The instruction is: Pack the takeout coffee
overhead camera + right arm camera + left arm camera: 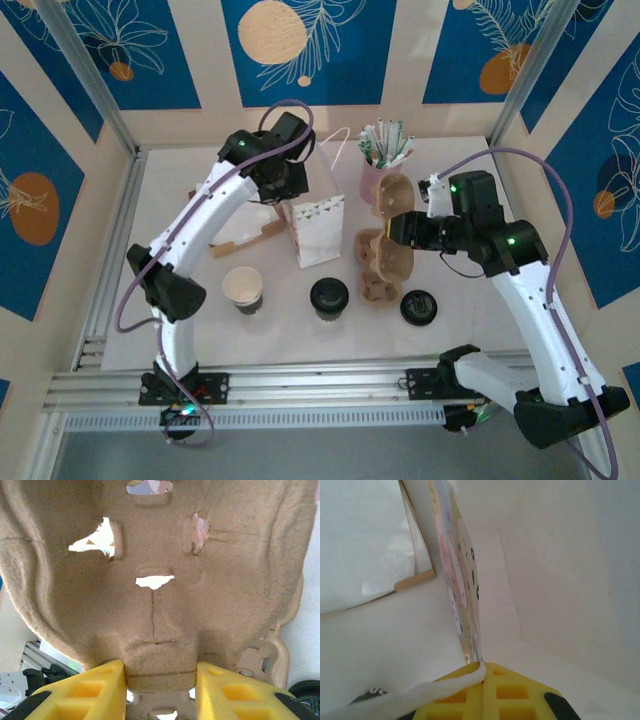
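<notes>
The takeout coffee [328,297], a dark cup with a round black lid, stands on the table in front of the white paper bag [318,225]. My left gripper [287,187] sits at the bag's top left edge. In the left wrist view its yellow fingers [515,690] are shut on the bag's printed rim [465,605], with the white cord handle [420,692] trailing over one finger. My right gripper [398,230] is part open around the brown pulp cup carrier [385,262]; in the right wrist view its fingertips [95,690] straddle the carrier's middle ridge [160,672].
A lidless cup with a pale inside [243,290] stands at the front left. A loose black lid [419,307] lies at the front right. A pink cup of sachets and sticks [380,160] stands behind the carrier. Flat brown cardboard [245,238] lies left of the bag.
</notes>
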Action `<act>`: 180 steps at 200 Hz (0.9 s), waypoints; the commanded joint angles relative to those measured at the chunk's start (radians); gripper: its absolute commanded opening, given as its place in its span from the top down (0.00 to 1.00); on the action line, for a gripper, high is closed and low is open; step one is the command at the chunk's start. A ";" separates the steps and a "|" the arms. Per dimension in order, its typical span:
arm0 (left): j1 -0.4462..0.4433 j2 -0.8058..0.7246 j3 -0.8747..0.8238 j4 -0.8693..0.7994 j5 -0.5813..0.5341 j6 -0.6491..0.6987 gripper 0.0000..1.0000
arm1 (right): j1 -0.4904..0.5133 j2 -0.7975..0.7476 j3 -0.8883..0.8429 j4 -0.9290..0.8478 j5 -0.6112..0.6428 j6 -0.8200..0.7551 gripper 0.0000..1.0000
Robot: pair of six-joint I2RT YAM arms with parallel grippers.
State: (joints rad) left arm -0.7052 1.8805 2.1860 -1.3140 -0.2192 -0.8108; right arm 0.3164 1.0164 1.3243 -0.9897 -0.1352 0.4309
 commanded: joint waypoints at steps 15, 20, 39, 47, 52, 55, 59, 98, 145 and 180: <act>-0.033 -0.142 -0.165 0.042 -0.007 -0.056 1.00 | 0.021 -0.027 0.044 -0.036 -0.011 0.021 0.62; -0.037 -0.157 -0.190 0.055 -0.003 -0.060 1.00 | 0.022 -0.028 0.049 -0.039 -0.013 0.022 0.62; -0.052 -0.203 -0.272 0.101 0.006 -0.067 1.00 | 0.032 -0.027 0.065 -0.048 -0.022 0.028 0.62; -0.057 -0.214 -0.293 0.111 0.010 -0.070 1.00 | 0.033 -0.027 0.073 -0.050 -0.029 0.029 0.62; -0.061 -0.220 -0.305 0.115 0.013 -0.073 1.00 | 0.033 -0.027 0.078 -0.051 -0.035 0.031 0.62; -0.063 -0.222 -0.310 0.116 0.014 -0.074 1.00 | 0.034 -0.025 0.080 -0.053 -0.042 0.032 0.62; -0.066 -0.225 -0.317 0.117 0.016 -0.077 1.00 | 0.034 -0.025 0.085 -0.053 -0.050 0.035 0.62; -0.084 -0.258 -0.364 0.159 0.043 -0.081 0.92 | 0.038 -0.006 0.159 -0.063 -0.141 0.062 0.62; -0.082 -0.350 -0.398 0.226 0.038 -0.030 0.51 | 0.052 0.074 0.296 -0.054 -0.246 0.115 0.62; -0.070 -0.453 -0.435 0.293 0.042 0.055 0.32 | 0.071 0.174 0.404 -0.046 -0.287 0.153 0.62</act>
State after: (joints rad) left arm -0.7811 1.5150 1.7718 -1.0786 -0.1841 -0.8299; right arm 0.3733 1.1374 1.6585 -1.0386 -0.3492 0.5404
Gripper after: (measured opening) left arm 0.644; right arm 0.384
